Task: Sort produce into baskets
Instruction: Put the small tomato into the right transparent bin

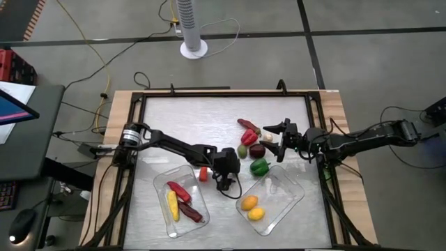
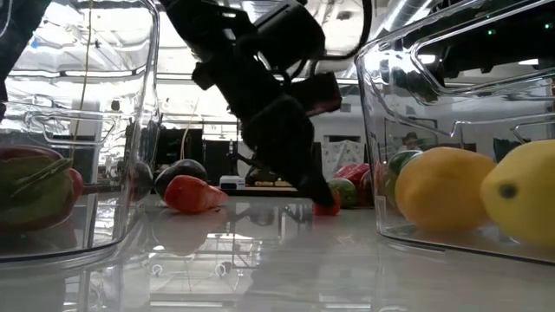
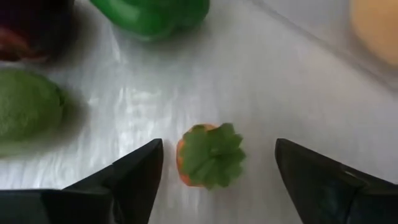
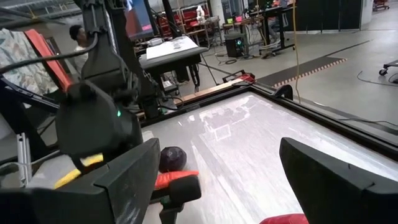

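Where green leaves top it, strawberry.

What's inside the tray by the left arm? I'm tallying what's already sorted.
The left tray holds a yellow corn and two red chillies. Nothing else shows through its clear walls.

Between my dark left fingers (image 3: 124,186) sits an orange piece (image 3: 210,155) topped with a ruffled green leaf cap. Beside it lie a glossy green pepper (image 3: 152,15) and a dull, paler green piece (image 3: 28,109). My clear basket near the table's front left (image 1: 162,183) shows a yellow corn (image 1: 172,206) and red chillies (image 1: 180,190); the other clear basket (image 1: 293,192) holds orange (image 1: 248,203) and yellow (image 1: 256,214) fruit. The table (image 1: 188,118) is pale brushed silver, black-framed.
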`<act>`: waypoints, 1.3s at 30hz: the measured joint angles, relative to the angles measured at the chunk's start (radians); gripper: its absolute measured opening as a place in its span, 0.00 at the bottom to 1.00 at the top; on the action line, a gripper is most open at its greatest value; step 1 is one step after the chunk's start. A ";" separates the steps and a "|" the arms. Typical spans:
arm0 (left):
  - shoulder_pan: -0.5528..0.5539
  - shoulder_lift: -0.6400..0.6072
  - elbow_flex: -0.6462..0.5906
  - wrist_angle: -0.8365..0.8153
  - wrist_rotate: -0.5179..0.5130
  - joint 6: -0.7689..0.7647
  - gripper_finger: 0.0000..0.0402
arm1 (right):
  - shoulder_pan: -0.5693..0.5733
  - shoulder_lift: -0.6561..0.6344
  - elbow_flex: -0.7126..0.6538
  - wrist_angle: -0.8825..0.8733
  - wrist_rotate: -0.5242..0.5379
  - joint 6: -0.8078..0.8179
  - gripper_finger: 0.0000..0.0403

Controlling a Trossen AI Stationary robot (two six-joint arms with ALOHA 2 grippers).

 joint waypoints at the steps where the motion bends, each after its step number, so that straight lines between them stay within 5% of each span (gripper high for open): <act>1: 0.000 0.001 0.000 -0.002 -0.010 0.001 0.70 | 0.000 0.000 0.000 0.000 0.000 0.000 0.88; 16: 0.009 -0.031 0.019 -0.059 -0.058 0.015 0.19 | 0.000 0.000 0.000 -0.002 0.000 -0.002 0.88; 27: -0.019 -0.215 0.043 0.040 -0.036 0.011 0.24 | 0.000 0.000 0.000 -0.001 0.000 -0.002 0.88; 31: -0.049 -0.178 0.057 0.172 0.063 -0.035 0.25 | 0.000 0.000 0.000 0.002 0.000 0.001 0.88; 39: -0.099 -0.038 0.230 0.094 0.143 -0.053 0.25 | -0.002 0.000 -0.001 0.001 0.013 0.001 0.88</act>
